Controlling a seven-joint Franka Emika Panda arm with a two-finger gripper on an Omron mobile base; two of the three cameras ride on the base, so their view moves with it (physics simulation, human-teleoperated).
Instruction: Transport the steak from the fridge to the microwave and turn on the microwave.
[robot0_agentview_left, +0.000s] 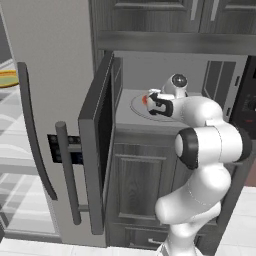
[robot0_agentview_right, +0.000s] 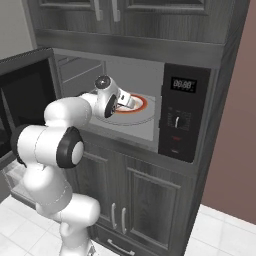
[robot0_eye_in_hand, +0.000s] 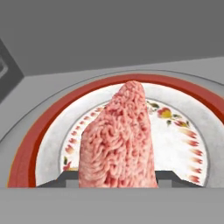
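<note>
We see the microwave (robot0_agentview_right: 175, 120) door swung wide to the left, its edge toward the base, and the cavity open in front. The gripper (robot0_agentview_left: 150, 102) reaches inside, low over the red-ringed turntable (robot0_eye_in_hand: 48, 131), with grey wall beyond and bare plate on both sides. The steak (robot0_eye_in_hand: 120, 140) sits between the fingers, pinched near its close end. Its long axis runs straight away from the hand, tapered tip toward the back wall, over the plate's middle.
</note>
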